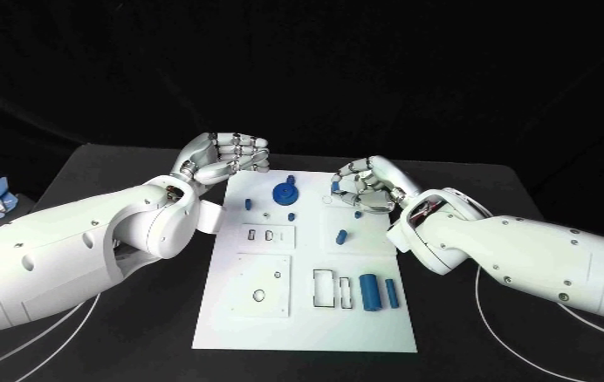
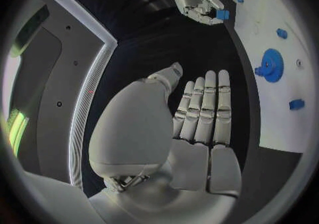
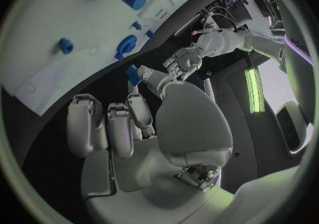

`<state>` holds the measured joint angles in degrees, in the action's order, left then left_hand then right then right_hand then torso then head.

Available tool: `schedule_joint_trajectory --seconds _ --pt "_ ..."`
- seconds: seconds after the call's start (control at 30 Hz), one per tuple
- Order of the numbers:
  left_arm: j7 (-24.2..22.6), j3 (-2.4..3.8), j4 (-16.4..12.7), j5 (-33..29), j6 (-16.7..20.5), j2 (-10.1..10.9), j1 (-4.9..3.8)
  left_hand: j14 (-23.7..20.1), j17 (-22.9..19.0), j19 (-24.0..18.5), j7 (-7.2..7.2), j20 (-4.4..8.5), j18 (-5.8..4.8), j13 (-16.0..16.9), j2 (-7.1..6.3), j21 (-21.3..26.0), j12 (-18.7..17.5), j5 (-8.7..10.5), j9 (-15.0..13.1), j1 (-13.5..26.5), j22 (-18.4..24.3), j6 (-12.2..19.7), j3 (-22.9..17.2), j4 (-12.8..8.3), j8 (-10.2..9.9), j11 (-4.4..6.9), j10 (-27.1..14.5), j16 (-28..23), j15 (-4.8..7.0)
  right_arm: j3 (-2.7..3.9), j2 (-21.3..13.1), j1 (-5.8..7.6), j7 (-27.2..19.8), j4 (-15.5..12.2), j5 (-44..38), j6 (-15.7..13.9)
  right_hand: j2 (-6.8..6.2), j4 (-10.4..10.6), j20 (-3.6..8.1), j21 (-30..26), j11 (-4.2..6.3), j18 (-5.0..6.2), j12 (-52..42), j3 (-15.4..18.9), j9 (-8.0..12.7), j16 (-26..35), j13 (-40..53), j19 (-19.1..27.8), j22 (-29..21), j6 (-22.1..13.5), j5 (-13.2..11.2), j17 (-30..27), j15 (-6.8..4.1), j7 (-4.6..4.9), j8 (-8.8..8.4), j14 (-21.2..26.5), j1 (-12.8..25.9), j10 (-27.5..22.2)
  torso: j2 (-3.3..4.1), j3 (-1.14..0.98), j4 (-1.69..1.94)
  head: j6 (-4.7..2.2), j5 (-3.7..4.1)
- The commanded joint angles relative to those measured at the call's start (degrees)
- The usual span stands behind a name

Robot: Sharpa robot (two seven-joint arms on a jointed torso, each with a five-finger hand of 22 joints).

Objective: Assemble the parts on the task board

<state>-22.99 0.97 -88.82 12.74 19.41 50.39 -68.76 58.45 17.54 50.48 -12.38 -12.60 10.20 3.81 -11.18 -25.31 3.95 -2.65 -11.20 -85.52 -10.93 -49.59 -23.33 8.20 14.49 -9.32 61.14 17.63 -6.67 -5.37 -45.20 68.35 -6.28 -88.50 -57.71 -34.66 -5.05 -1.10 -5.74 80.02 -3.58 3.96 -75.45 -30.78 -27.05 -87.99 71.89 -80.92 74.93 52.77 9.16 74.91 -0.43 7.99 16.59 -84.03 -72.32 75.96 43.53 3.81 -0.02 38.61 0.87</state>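
A white task board (image 1: pixel 252 325) lies in the middle of a black table (image 1: pixel 113 160), its long side running from near to far. The robot's two arms reach in from either side, and both hands hover at the board's far end.

The right hand (image 1: pixel 367 186), over the board's far right part, pinches a small blue part (image 1: pixel 336 187) between its fingertips, held well above the surface. The left hand (image 1: pixel 224 157) sits at the board's far left corner, fingers pressed together side by side, holding nothing.

Blue parts I can count on the board: one gear-shaped disc (image 1: pixel 285 194) at the far middle; two cylinders, one thick (image 1: pixel 370 291) and one thin (image 1: pixel 392 293), lying side by side at the near right; one short peg (image 1: pixel 341 237) near the middle right; and three or so tiny pieces around the gear, too small to count with certainty. With the pinched part, that makes roughly eight.

The main risk, as I judge it, is the small part slipping or twisting in so light a fingertip pinch, so it meets its seat crooked and jams or drops. The right hand could also brush the gear just to its left as it lowers. The idle left hand is close enough to nudge the board's corner.
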Motion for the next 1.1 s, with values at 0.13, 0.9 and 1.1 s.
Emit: schedule_joint_trajectory --seconds 0.13,0.9,1.1 --pt "-0.9 0.02 0.3 -0.3 -0.9 -0.3 -0.01 -0.3 0.1 -0.4 -0.44 -0.16 0.11 0.0 0.17 -0.2 -0.3 -0.24 0.1 0.3 -0.1 -0.1 -0.3 0.1 -0.3 -0.37 -0.2 -0.4 -0.18 -0.13 4.2 0.1 6.9 -0.7 -5.8 0.6 0.32 0.4 0.16 -0.5 0.29 -0.57 0.1 0.2 -0.8 -0.1 -0.2 0.1 3.4 -0.3 -1.1 7.4 -0.21 -0.01 0.74 -4.3 0.4 -0.2 0.08 0.08 0.05 -0.28 -1.48" --pt "-1.3 0.03 0.9 -0.6 -0.6 -0.7 -0.02 -0.3 0.1 -0.5 -0.48 -0.2 0.1 0.0 0.13 -0.2 -0.3 -0.25 0.1 0.7 -0.1 -0.1 -0.3 0.2 -0.3 -0.41 -0.2 -0.5 -0.23 -1.87 14.1 -2.05 11.4 4.1 -16.8 4.0 0.03 0.4 0.17 -0.7 0.29 -0.52 0.4 0.3 -0.9 0.1 -0.6 0.2 3.2 -0.5 -1.3 7.0 -0.21 0.0 0.84 -4.2 0.6 -0.5 0.21 -0.09 -0.03 0.51 -2.87" --pt "-1.4 0.02 1.1 -0.7 -0.5 -0.8 -0.01 -0.3 0.1 -0.5 -0.48 -0.2 0.1 0.0 0.13 -0.2 -0.3 -0.25 0.1 0.7 -0.1 -0.1 -0.3 0.2 -0.3 -0.41 -0.2 -0.5 -0.23 -1.99 15.1 -2.83 11.9 4.8 -18.1 4.3 -0.19 0.3 0.17 -0.7 0.3 -0.51 0.4 0.3 -1.0 0.1 -0.6 0.2 3.2 -0.4 -1.2 7.0 -0.22 -0.02 0.94 -4.2 0.7 -0.6 0.17 -0.01 -0.05 0.76 -2.9"
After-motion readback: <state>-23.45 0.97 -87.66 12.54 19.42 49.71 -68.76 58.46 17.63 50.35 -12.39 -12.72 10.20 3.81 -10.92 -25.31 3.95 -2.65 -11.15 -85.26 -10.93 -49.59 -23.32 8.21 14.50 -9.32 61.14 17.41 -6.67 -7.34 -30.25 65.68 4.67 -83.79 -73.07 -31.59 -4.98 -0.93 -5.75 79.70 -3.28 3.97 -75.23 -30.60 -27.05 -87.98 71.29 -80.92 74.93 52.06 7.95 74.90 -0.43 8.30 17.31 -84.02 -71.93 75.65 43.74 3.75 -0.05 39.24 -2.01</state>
